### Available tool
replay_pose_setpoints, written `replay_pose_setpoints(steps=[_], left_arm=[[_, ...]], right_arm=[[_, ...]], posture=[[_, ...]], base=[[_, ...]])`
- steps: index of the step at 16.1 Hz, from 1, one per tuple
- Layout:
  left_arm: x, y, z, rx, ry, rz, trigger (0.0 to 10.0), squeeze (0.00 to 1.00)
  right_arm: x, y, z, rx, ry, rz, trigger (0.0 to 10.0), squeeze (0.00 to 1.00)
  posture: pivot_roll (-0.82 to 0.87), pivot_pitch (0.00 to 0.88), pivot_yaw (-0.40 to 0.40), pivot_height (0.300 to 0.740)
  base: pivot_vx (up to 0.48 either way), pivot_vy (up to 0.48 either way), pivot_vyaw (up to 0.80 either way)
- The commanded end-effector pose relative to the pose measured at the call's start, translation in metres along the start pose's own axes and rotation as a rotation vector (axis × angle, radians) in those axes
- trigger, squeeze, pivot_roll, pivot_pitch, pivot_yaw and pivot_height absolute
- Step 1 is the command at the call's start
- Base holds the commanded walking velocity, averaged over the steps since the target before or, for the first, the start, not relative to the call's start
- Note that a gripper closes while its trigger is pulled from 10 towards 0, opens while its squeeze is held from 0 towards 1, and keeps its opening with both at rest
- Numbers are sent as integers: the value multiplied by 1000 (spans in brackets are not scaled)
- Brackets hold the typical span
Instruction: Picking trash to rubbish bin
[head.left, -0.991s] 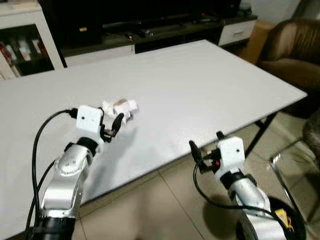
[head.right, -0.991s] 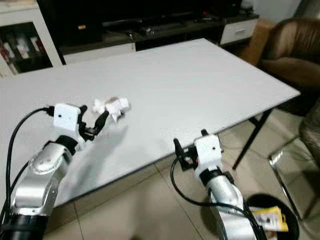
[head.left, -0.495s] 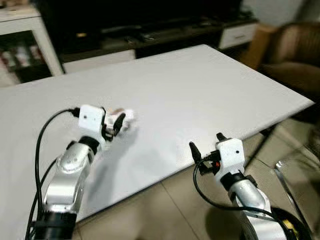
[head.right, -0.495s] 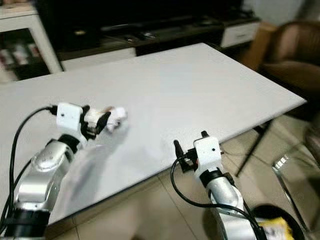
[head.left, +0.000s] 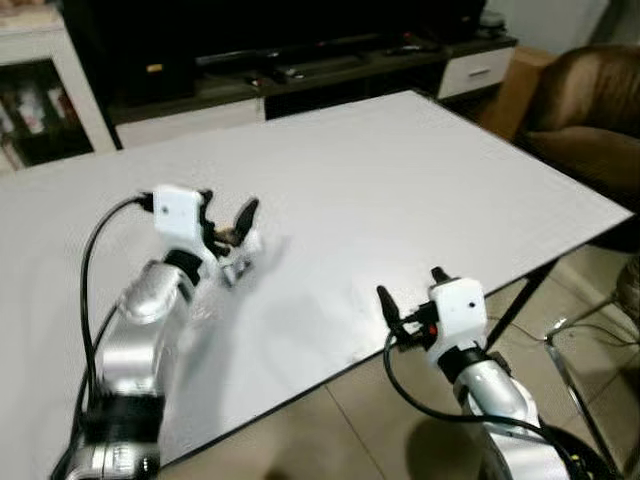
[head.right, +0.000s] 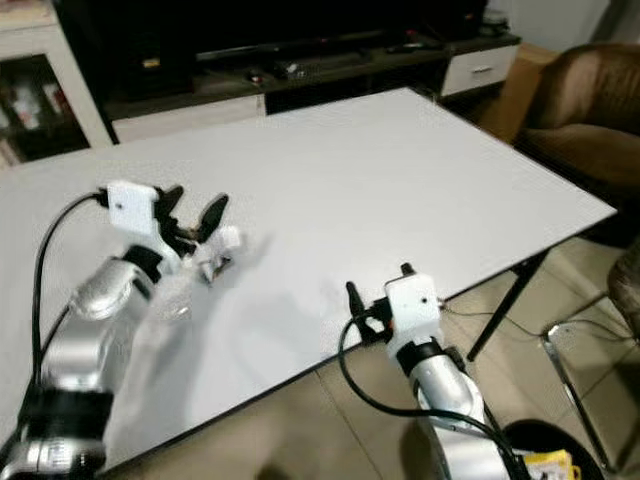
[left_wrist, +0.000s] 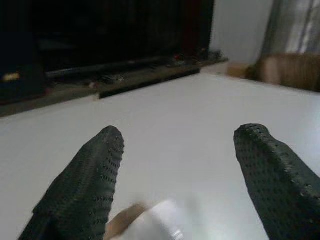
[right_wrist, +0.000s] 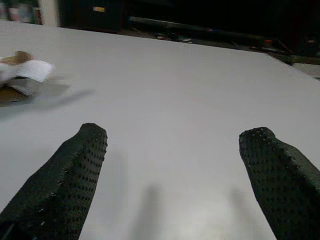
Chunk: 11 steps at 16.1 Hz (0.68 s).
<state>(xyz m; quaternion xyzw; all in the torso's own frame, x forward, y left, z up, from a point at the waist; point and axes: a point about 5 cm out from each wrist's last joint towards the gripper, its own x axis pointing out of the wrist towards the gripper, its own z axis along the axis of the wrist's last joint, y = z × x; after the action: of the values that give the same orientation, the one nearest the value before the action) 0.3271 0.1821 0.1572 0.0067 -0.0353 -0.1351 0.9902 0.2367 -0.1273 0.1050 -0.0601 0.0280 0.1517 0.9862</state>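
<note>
A crumpled white and brown piece of trash (head.right: 218, 250) lies on the white table (head.left: 400, 190), left of its middle. My left gripper (head.left: 226, 208) hangs open just above the trash, a finger to either side of it. The left wrist view shows the trash (left_wrist: 150, 225) blurred, low between the fingers (left_wrist: 85, 185). My right gripper (head.left: 411, 288) stands open at the table's near edge with nothing in it. From the right wrist view the trash (right_wrist: 22, 75) lies far off across the table. A black rubbish bin (head.right: 545, 450) stands on the floor at the bottom right.
A yellow wrapper (head.right: 550, 464) lies in the bin. A brown armchair (head.left: 585, 110) stands beyond the table's right end, and a metal chair frame (head.left: 590, 340) is near the bin. A dark TV cabinet (head.left: 300, 70) and a white shelf (head.left: 40, 90) line the back.
My left gripper has moved forward and up, from just short of the trash to right over it. The right arm has moved forward, further over the table. The camera has shifted a little.
</note>
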Motion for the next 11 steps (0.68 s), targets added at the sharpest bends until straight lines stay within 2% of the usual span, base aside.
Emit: replay_pose_setpoints(steps=[1, 7, 8, 10, 11], left_arm=[[3, -1, -2, 16, 28, -20, 10000, 1000], [21, 3, -12, -20, 140, -61, 10000, 1000], [30, 4, -16, -2, 187, -49, 10000, 1000], [35, 5, -19, 20, 224, -44, 10000, 1000], [43, 5, -19, 57, 242, -38, 10000, 1000]], right_arm=[[-4, 0, 1, -19, 7, -2, 10000, 0], [-9, -2, 3, -19, 3, -38, 10000, 0], [-10, -4, 3, -21, 5, -48, 10000, 0], [-11, -4, 2, -20, 10, -57, 10000, 0], [-11, -3, 2, -20, 11, -62, 10000, 0]], posture=[[-51, 0, 4, 740], [-95, 0, 44, 740], [-101, 0, 55, 740], [-103, 0, 62, 740], [-105, 0, 70, 740]], base=[[0, 0, 0], [0, 0, 0], [0, 0, 0], [0, 0, 0], [0, 0, 0]])
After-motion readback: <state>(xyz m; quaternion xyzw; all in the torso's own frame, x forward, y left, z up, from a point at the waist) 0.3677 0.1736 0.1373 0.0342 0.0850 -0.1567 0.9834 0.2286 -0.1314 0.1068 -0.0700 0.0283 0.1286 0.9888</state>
